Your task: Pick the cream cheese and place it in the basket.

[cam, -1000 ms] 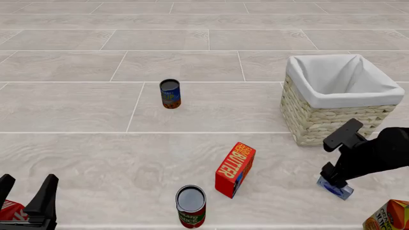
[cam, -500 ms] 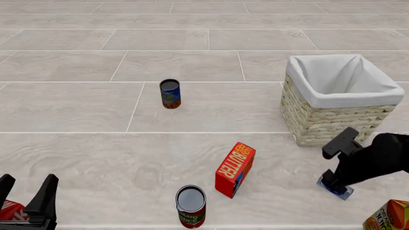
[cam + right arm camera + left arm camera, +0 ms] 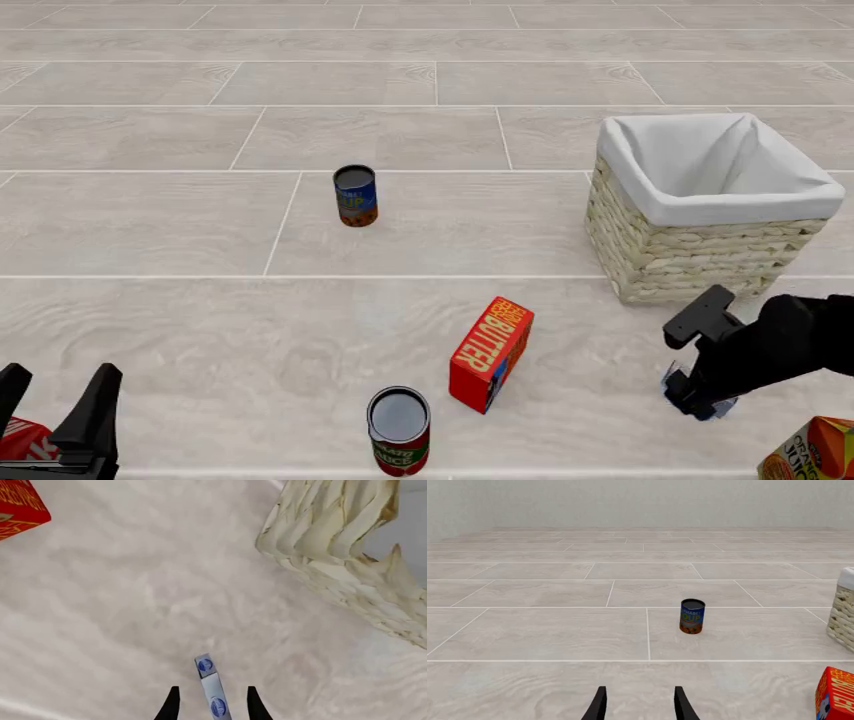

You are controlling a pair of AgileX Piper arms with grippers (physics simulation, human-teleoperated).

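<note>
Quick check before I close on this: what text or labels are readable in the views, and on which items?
"BUTTER" on the red-orange butter box.
Blue soup can: label too small to read.
Red can: label blurred.
Orange carton: lettering cut off, unreadable.
Cream cheese, between the right gripper fingers: blue oval logos, words unreadable.
Basket: none.

Front view high, looking forward-down, wrist views low along fingers, all sharing the basket (image 3: 707, 205).

Right gripper (image 3: 694, 396) low, fingers parted, apparently not yet clamped. Left gripper (image 3: 54, 405) parked at near edge, fingers spread.
</note>
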